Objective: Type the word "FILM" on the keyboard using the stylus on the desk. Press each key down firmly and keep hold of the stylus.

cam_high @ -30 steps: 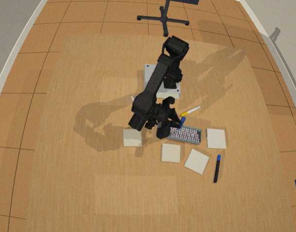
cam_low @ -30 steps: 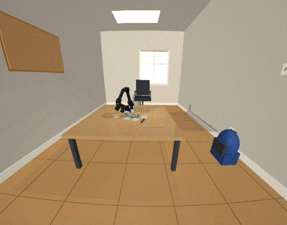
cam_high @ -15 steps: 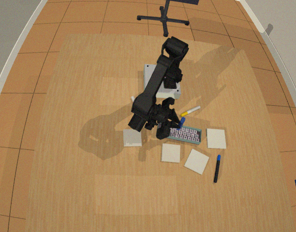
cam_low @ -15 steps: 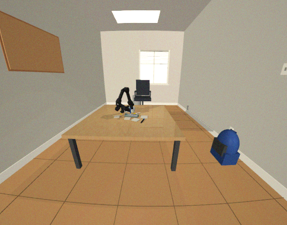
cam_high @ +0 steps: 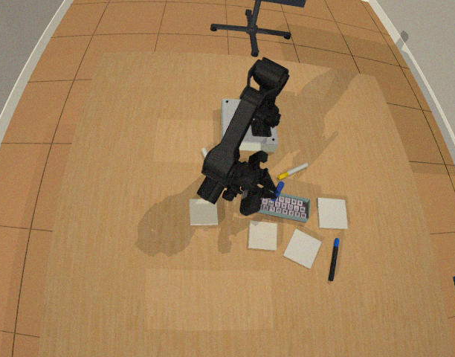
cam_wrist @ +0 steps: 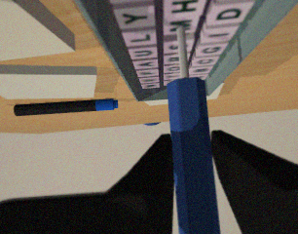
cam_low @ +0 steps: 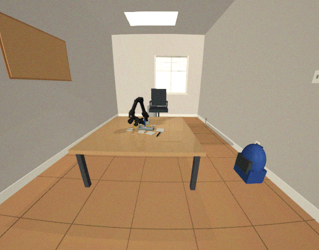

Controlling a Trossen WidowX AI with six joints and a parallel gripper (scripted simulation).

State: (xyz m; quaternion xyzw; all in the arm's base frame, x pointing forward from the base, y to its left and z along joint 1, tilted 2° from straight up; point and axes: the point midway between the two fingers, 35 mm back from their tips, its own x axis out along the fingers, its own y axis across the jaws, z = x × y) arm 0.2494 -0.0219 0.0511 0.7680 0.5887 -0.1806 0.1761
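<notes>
The end effector (cam_high: 274, 192) (cam_wrist: 190, 140) was clenched on the stylus (cam_high: 279, 189) (cam_low: 145, 123) (cam_wrist: 193, 146), one finger to each side of the blue barrel, leaving its pale tip free, presumably so that it could press one key without the fingers covering the neighbours. The keyboard (cam_high: 306, 210) (cam_low: 146, 129) (cam_wrist: 101, 41) lay well in from all four edges of the bench (cam_high: 208, 300) (cam_low: 135, 152), nearer the edge by the office chair (cam_high: 252, 29) (cam_low: 158, 98) than the opposite one. Its raised rim probably served to frame the keys. The arm's grey base block (cam_high: 228, 115) stood between it and the chair-side edge, likely to put the keys within reach. A black marker (cam_high: 333, 261) (cam_low: 158, 134) (cam_wrist: 56, 107) lay apart from the keyboard, toward the edge on the backpack (cam_low: 253, 161) side, seemingly kept out of the work.

From above, the end effector hid one end of the keyboard. In the wrist view the tip overlapped the keys near H, and whether it touched one could not be told. The smaller far letters were blurred, and the barrel's rear was cut off by the frame.
</notes>
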